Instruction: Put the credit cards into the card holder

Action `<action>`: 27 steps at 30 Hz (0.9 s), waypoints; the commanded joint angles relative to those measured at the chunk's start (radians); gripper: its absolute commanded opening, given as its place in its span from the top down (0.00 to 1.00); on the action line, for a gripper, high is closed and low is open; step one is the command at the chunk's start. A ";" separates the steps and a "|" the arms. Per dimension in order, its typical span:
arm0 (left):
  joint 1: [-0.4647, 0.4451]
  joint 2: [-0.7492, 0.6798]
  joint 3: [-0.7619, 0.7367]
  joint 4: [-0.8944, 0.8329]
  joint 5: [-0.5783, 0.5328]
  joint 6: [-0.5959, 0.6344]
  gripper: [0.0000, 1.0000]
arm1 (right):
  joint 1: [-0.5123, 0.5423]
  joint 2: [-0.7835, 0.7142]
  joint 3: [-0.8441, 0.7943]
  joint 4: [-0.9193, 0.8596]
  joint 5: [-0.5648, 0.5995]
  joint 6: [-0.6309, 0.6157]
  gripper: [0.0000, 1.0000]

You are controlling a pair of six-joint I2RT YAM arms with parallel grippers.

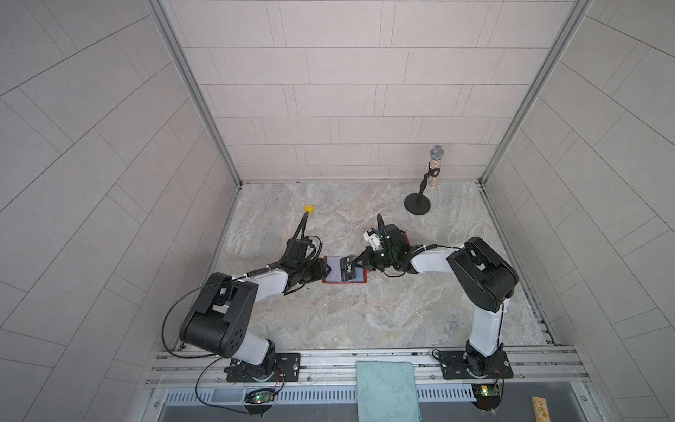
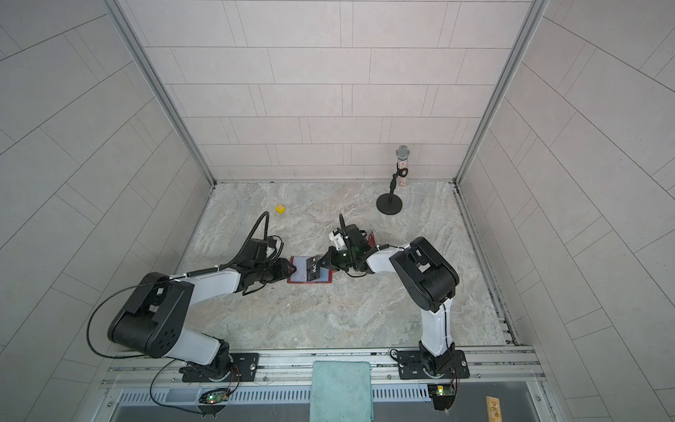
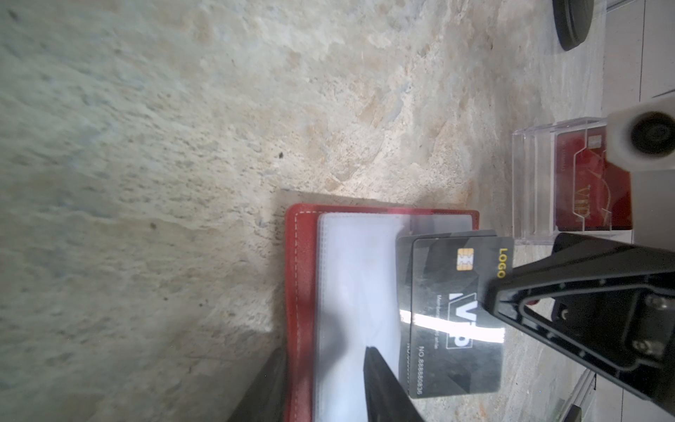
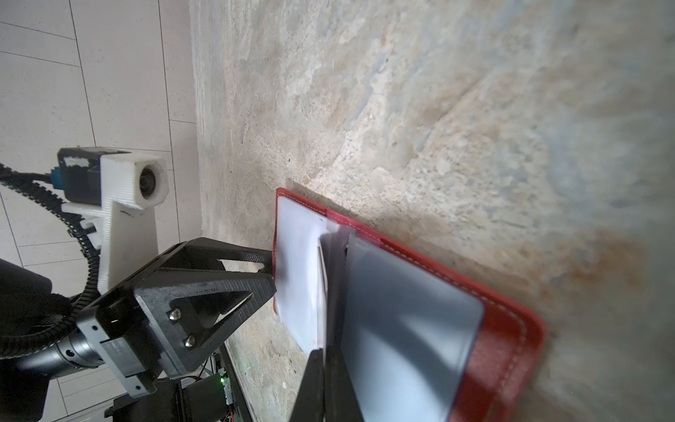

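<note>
**Card poised over open wallet as I lined up the insert**

Beyond the teal cloth (image 1: 385,387) draped on the near rail, the red card holder (image 3: 301,277) lay open and flat at mid-table (image 1: 365,321), its clear sleeve (image 3: 350,274) facing up. The left gripper (image 4: 272,276) sat at the holder's left edge with its fingers partly apart, one tip over the sleeve. I could not tell whether they pinned anything. From the other side, the right gripper (image 1: 358,262) was clamped on a black VIP credit card (image 3: 438,277), held tilted over the right half of the holder. A second dark edge showed just behind the card, and I could not make out what it was.

To my eye the card was not yet in a sleeve. I judged the insert needed the left fingers to steady the holder, the card's leading edge kept low and square to the sleeve mouth, and no release until it was well seated. Otherwise the holder could skid.

Farther back, a clear acrylic stand (image 3: 533,175) held a red card (image 3: 591,190). A yellow cube (image 1: 310,208) and a microphone (image 1: 434,166) on its stand stood well apart, near the back wall.
</note>
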 commanded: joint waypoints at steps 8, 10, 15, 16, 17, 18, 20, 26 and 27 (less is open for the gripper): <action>0.003 0.005 -0.017 -0.039 0.014 0.006 0.63 | 0.004 0.040 0.011 0.068 -0.002 0.058 1.00; 0.003 0.007 -0.017 -0.038 0.012 0.007 0.64 | 0.004 0.039 0.009 0.067 0.000 0.057 1.00; 0.003 0.007 -0.020 -0.039 0.009 0.004 0.71 | 0.001 0.013 0.001 0.039 0.023 0.038 1.00; 0.003 0.006 -0.021 -0.041 0.003 0.002 0.73 | 0.001 0.005 -0.005 0.039 0.028 0.034 1.00; 0.003 0.004 -0.023 -0.040 0.000 -0.001 0.75 | 0.000 -0.008 -0.010 0.036 0.034 0.030 1.00; 0.003 0.002 -0.026 -0.041 -0.004 -0.006 0.77 | -0.001 -0.020 -0.015 0.031 0.039 0.026 1.00; 0.002 -0.002 -0.033 -0.037 -0.008 -0.013 0.80 | -0.002 -0.049 -0.021 0.009 0.054 0.005 1.00; 0.002 -0.008 -0.051 -0.018 -0.007 -0.037 0.95 | -0.011 -0.098 -0.039 -0.021 0.064 -0.019 1.00; 0.003 -0.008 -0.052 -0.017 -0.007 -0.039 0.95 | -0.012 -0.102 -0.041 -0.023 0.062 -0.018 1.00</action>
